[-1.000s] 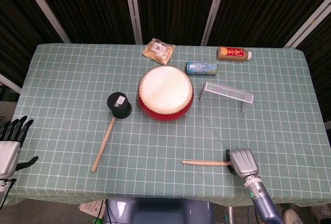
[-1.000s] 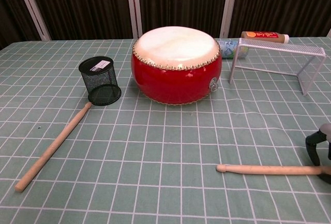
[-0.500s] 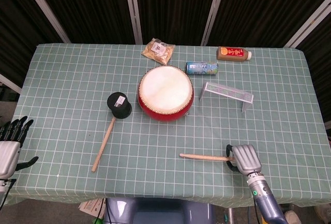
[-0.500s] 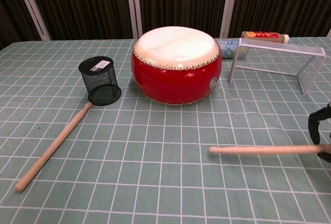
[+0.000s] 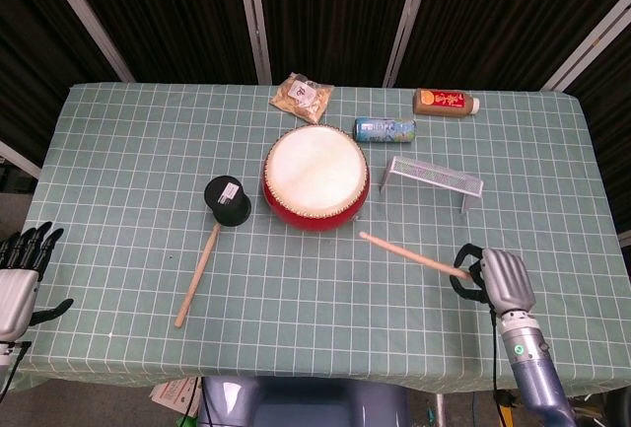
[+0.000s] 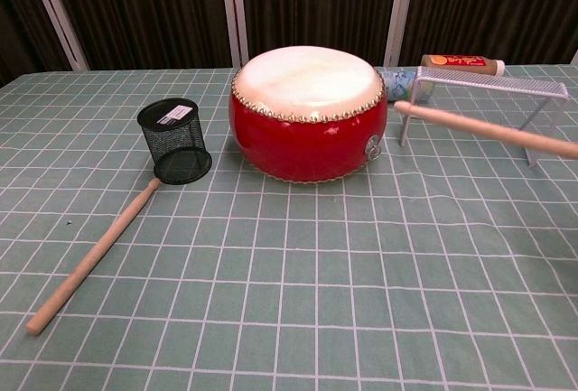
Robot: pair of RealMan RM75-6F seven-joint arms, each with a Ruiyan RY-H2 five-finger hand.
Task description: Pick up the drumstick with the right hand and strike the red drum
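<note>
The right hand holds one end of the drumstick tight. A moment ago the stick lay flat on the green checked tablecloth; now it is up in the air, and its far tip points away from the hand toward the red drum. The tip is just beside the drum's near edge — not over the white top yet. So the pick-up looks done, and the hit comes next.

A second wooden stick lies far across from the right hand, by the black mesh cup. The left hand rests off the table edge, fingers spread, holding nothing.
</note>
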